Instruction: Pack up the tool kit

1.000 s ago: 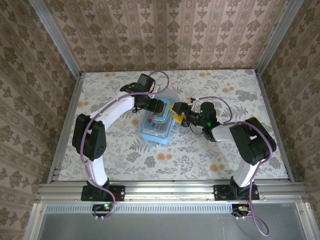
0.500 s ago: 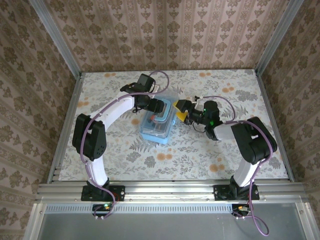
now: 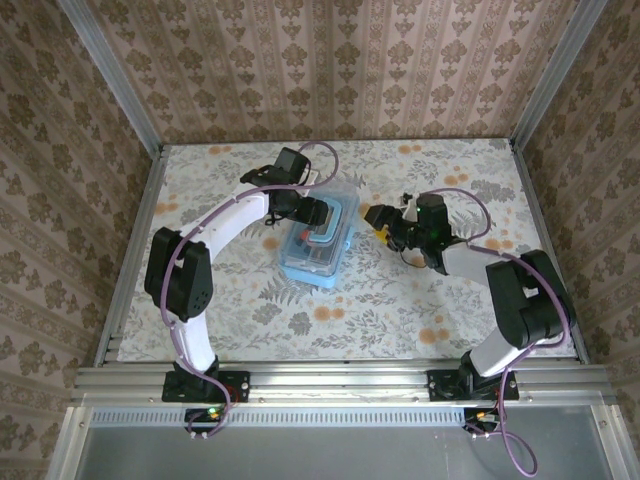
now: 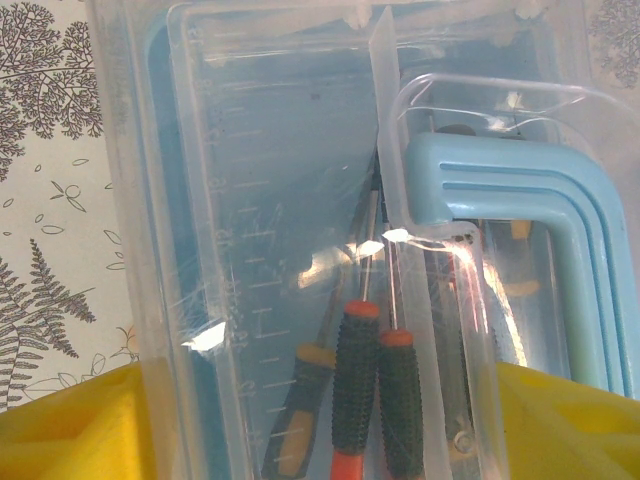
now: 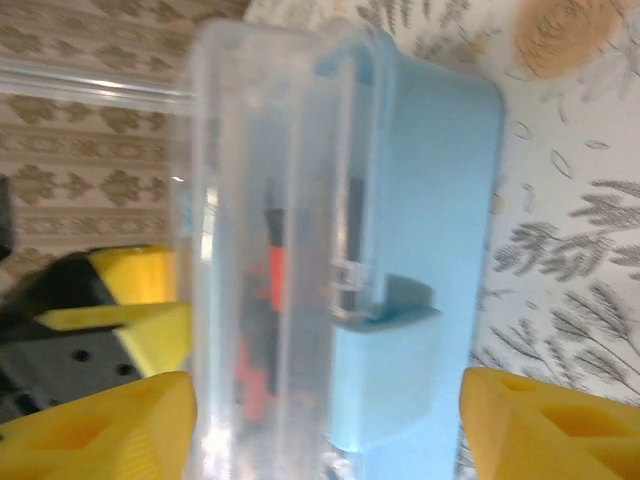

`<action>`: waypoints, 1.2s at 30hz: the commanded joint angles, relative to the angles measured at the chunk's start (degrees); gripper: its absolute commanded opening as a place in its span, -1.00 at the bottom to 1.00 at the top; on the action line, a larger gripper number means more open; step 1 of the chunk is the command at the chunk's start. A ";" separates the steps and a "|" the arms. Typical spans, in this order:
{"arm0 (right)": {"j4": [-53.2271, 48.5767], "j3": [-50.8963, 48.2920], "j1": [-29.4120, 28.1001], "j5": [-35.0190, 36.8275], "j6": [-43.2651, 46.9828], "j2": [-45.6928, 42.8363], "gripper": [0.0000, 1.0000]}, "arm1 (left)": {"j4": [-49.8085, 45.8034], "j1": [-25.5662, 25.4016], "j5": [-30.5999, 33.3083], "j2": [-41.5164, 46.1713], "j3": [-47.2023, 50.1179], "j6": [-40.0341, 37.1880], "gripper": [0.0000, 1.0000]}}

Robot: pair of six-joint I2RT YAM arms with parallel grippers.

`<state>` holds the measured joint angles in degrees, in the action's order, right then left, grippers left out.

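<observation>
Screwdrivers (image 4: 360, 390): inside case (image 3: 318, 245) | lid: down, latching seemingly pending | left tool (image 4: 320, 400): astride case, grip cannot tell | right tool (image 5: 325, 410): spread, off case

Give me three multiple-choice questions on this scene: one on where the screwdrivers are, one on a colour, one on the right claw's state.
1. Where are the screwdrivers? A beside the case; B inside the case; C in the right claw.
2. What colour is the case's handle? A light blue; B green; C black.
3. How is the right claw? A shut on the case; B gripping a screwdriver; C open, apart from the case.

Answers: 1 B, they show through the clear lid. 2 A, plain in the left wrist view. 3 C, its fingers stand apart, and the top view shows a gap between it and the case.
</observation>
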<state>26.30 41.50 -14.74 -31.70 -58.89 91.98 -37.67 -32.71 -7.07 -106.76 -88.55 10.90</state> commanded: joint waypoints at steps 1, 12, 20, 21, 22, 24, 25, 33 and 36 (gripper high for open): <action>-2.19 0.58 -0.37 -0.78 2.03 3.57 0.28 | -3.73 -1.13 -6.02 -4.60 2.74 3.58 -0.01; 10.24 2.09 -3.30 -5.78 -2.27 12.52 0.40 | -3.74 -1.13 -6.35 -4.51 2.60 3.43 -0.01; 16.76 0.49 -3.71 -7.32 -4.80 13.41 0.41 | -3.82 -1.22 -6.65 -4.77 2.43 3.26 -0.01; 17.10 0.18 -3.71 -7.11 -4.84 12.99 0.42 | -3.79 -1.22 -6.73 -4.77 2.47 3.26 -0.01; 16.72 0.16 -3.78 -6.91 -4.51 12.75 0.42 | -3.79 -1.22 -6.73 -4.73 2.46 3.25 -0.01; 14.69 1.48 -4.06 -6.69 -3.81 13.50 0.40 | -3.73 -1.22 -6.88 -4.93 2.42 3.17 -0.01; 15.07 1.82 -4.07 -6.91 -4.20 14.21 0.38 | -3.88 -1.22 -6.90 -4.94 2.33 3.19 -0.01; 18.69 1.09 -4.42 -6.61 -6.11 15.90 0.33 | -2.19 -0.60 -8.37 -4.42 3.54 3.97 -0.02; 19.42 0.30 -4.42 -6.84 -6.44 14.78 0.37 | -1.84 0.32 -10.02 -5.15 4.12 4.42 -0.04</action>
<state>43.18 42.02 -18.26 -37.98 -64.84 106.89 -37.01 -32.14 -8.01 -106.65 -88.14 11.33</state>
